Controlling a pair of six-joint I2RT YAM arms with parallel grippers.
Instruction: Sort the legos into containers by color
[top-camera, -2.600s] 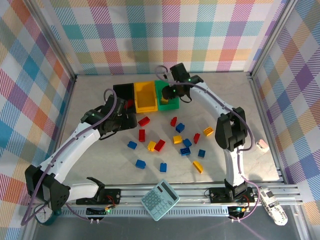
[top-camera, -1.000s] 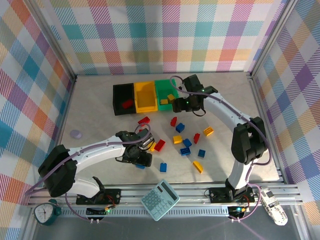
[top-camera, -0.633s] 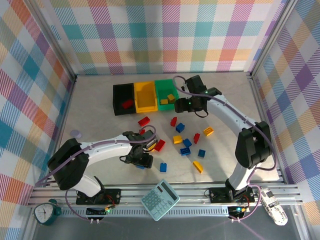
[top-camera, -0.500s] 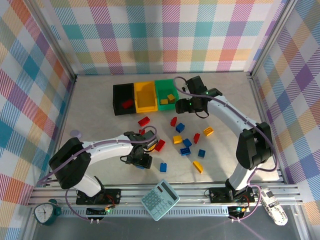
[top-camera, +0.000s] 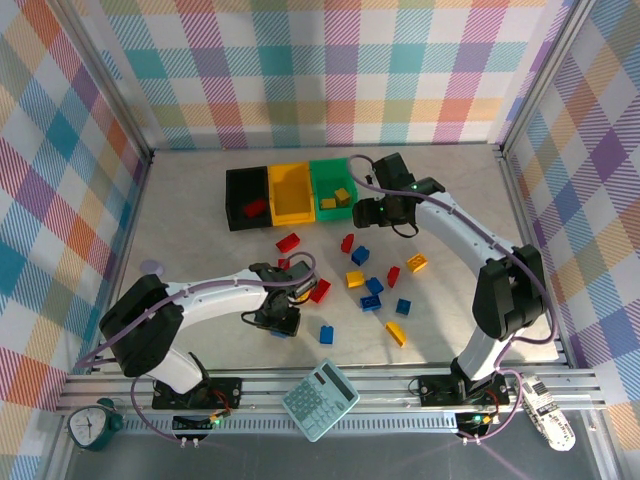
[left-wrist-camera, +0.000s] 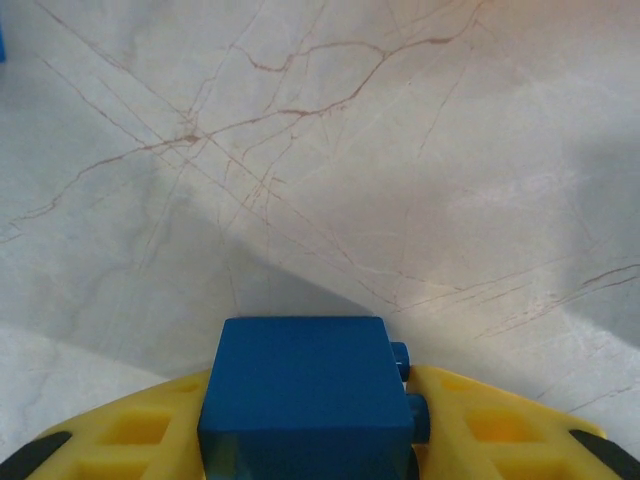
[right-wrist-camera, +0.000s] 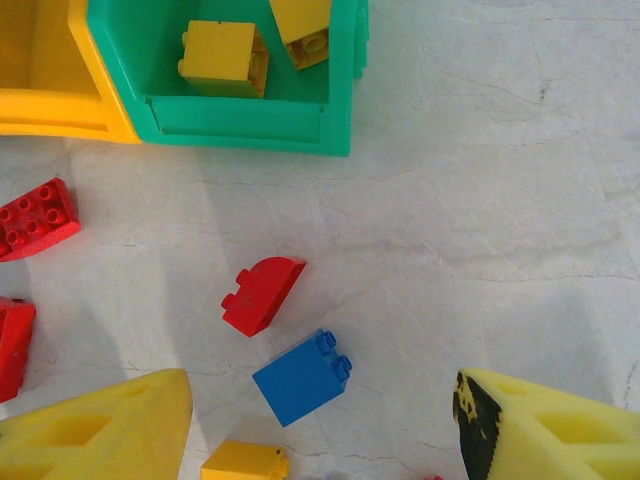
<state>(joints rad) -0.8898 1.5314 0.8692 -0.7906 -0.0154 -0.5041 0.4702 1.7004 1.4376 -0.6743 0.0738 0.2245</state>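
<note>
Since a second ago the left gripper (top-camera: 283, 323) has closed on a blue brick (left-wrist-camera: 300, 390), its base cut off; the right gripper (right-wrist-camera: 325, 395) hangs partly open near the green bin (right-wrist-camera: 240, 125).

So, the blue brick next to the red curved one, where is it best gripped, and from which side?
Grip the blue brick by its two smooth sides, coming straight down from above. It lies tipped over with studs pointing sideways, so avoid that end. It sits skewed, and the red curved brick is close to one smooth side, though apart.
</note>
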